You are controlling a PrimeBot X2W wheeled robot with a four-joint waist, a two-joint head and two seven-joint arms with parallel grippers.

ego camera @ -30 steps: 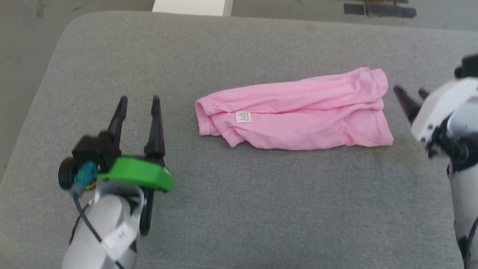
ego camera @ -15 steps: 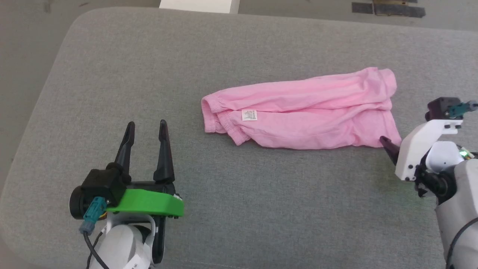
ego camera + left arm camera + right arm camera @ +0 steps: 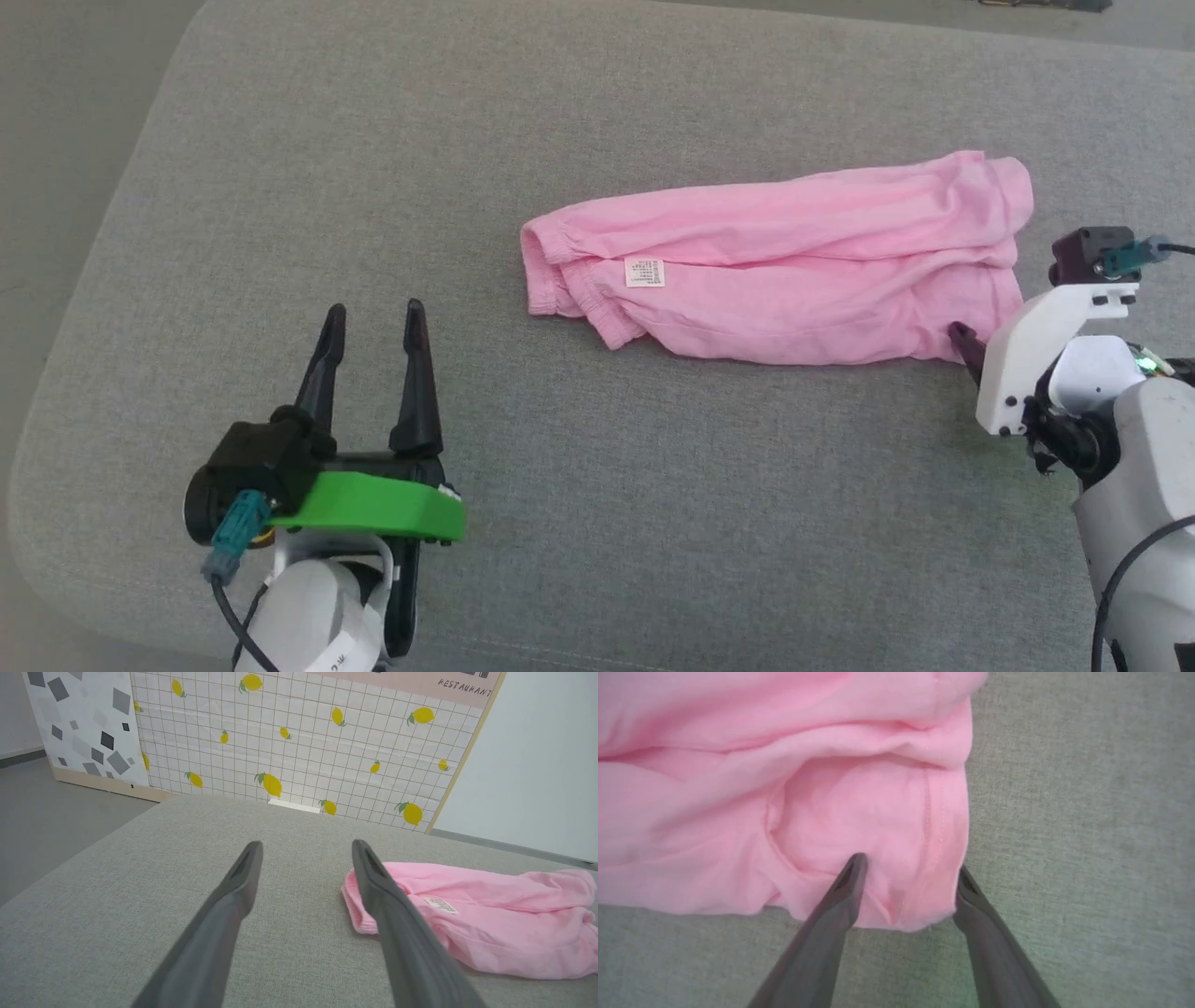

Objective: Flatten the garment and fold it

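**Two grippers, one pink garment on a grey worktop**

Nearest the robot, the left gripper hangs over bare grey fabric-covered worktop. Its two dark fingers are spread wide with nothing between them, near the garment's gathered waistband but not touching it.

Further along, the right gripper is at the opposite end, on the near corner of a leg hem. Its two fingers stand apart: one lies on the pink cloth, the other just outside the hem edge, with the corner between them and not pinched.

The single garment lies rumpled lengthwise across the middle of the worktop, waistband to the robot's left. One small white label faces up near the waistband.

Beyond the far edge stand two panels, one gridded with lemons and one with grey shapes.
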